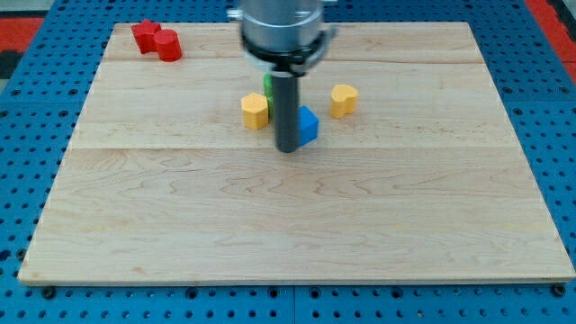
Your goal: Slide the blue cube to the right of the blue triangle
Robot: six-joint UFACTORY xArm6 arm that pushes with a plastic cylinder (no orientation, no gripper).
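A blue block (309,126) lies near the board's middle, partly hidden behind my rod; its shape is not clear. My tip (287,148) rests on the board touching or just left of and below this blue block. No second blue block shows; it may be hidden behind the rod. A green block (268,85) peeks out behind the rod, just above the tip.
A yellow block (255,111) sits left of the rod. A yellow heart-like block (343,99) sits to the right. Two red blocks (156,40) lie touching at the top left of the wooden board (288,225). Blue pegboard surrounds the board.
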